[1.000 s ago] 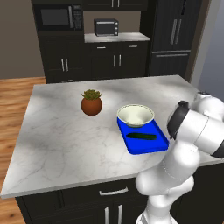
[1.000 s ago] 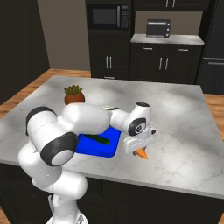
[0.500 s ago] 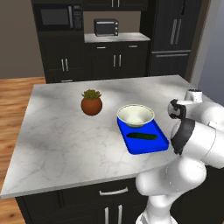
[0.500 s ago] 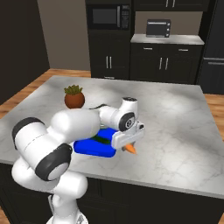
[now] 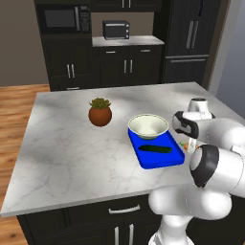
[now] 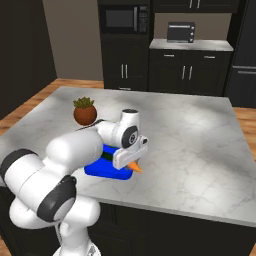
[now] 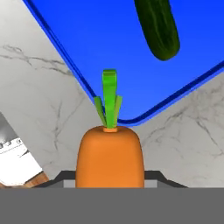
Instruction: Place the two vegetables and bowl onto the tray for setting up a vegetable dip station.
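Observation:
My gripper (image 6: 131,161) is shut on the small orange carrot (image 6: 135,165), holding it just off the near right corner of the blue tray (image 6: 100,170). In the hand view the carrot (image 7: 109,155) sits between the jaws with its green top pointing at the tray's rounded corner (image 7: 131,119). The dark green cucumber (image 7: 159,26) lies on the tray (image 5: 160,160), also seen as a slim dark shape (image 5: 154,149). The cream-white bowl (image 5: 148,126) stands at the tray's far end. From the left the gripper (image 5: 186,143) is mostly hidden behind my arm.
A spiky green plant in a round brown pot (image 5: 100,111) stands on the marble island left of the bowl. The island's front edge (image 6: 165,207) runs close below the tray. Dark cabinets with a microwave and toaster oven stand behind.
The hand has carried the carrot from the counter to the right of the tray toward the tray's near corner. Cucumber, bowl and plant have not moved.

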